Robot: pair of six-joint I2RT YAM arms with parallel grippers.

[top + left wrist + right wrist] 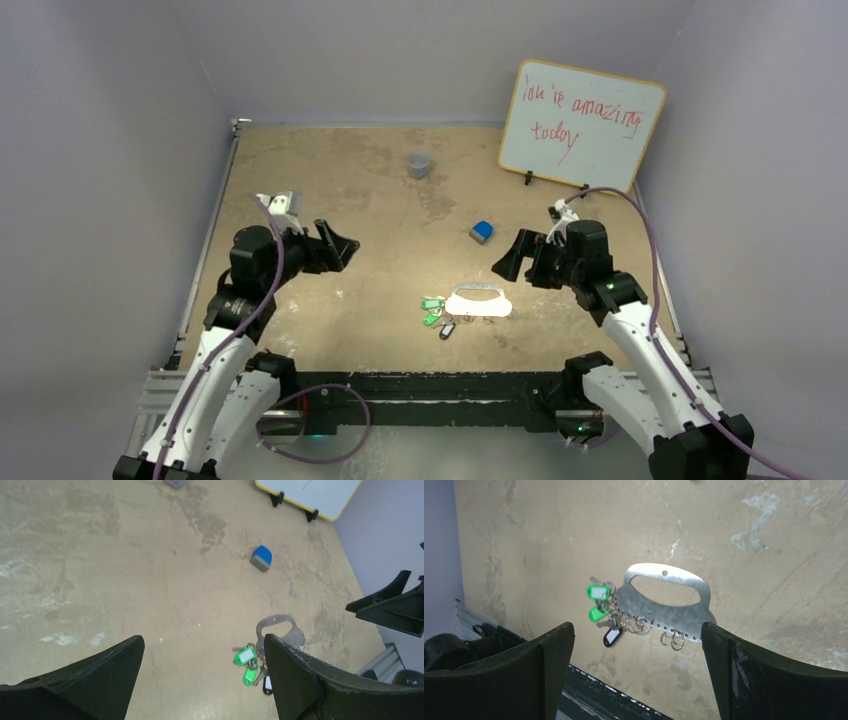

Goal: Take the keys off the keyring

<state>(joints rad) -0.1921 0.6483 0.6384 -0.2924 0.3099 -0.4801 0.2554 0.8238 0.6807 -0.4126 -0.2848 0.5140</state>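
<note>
The keyring (478, 301) is a flat silver metal loop lying on the table near its front edge, between the two arms. The keys (433, 310), with green heads and one dark head, cluster at its left end. In the left wrist view the keyring (280, 627) and keys (247, 660) lie below, beside my right finger. My left gripper (204, 640) hangs open and empty above the table, left of them (340, 245). In the right wrist view the keyring (669, 600) and keys (599, 605) lie beyond the open, empty right gripper (638, 626), which hovers to their right (505, 262).
A small blue block (482, 231) sits behind the keyring. A grey cup (419, 164) stands farther back. A whiteboard (582, 125) with red writing leans at the back right. Grey walls close in three sides. A dark rail (440, 385) runs along the table's front edge.
</note>
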